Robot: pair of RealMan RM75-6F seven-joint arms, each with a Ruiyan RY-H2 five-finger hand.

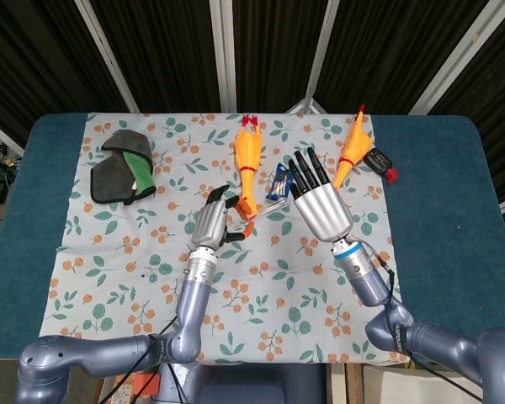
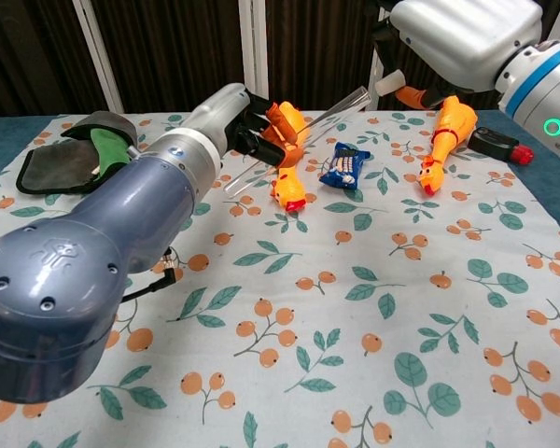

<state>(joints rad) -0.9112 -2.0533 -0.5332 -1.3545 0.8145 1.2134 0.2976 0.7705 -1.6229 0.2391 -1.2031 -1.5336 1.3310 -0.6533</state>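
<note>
My left hand [image 1: 210, 224] [image 2: 226, 119] grips a clear plastic tube [image 2: 338, 104] with its orange fingertips. The tube slants up and to the right, above a rubber chicken [image 1: 247, 158] [image 2: 288, 185] lying on the floral cloth [image 1: 135, 269]. My right hand [image 1: 321, 207] [image 2: 462, 35] hovers with straight fingers and holds a small white cap. It is just right of a blue snack packet [image 1: 278, 182] [image 2: 345, 164] and near a second rubber chicken [image 1: 353, 148] [image 2: 441, 136]. The tube's far end points toward the right hand.
A grey cloth with a green item [image 1: 123, 167] [image 2: 77, 150] lies at the far left of the cloth. A small black and red object [image 1: 380, 162] [image 2: 499, 145] sits beside the right chicken. Blue table surface [image 1: 442, 219] flanks the cloth on both sides.
</note>
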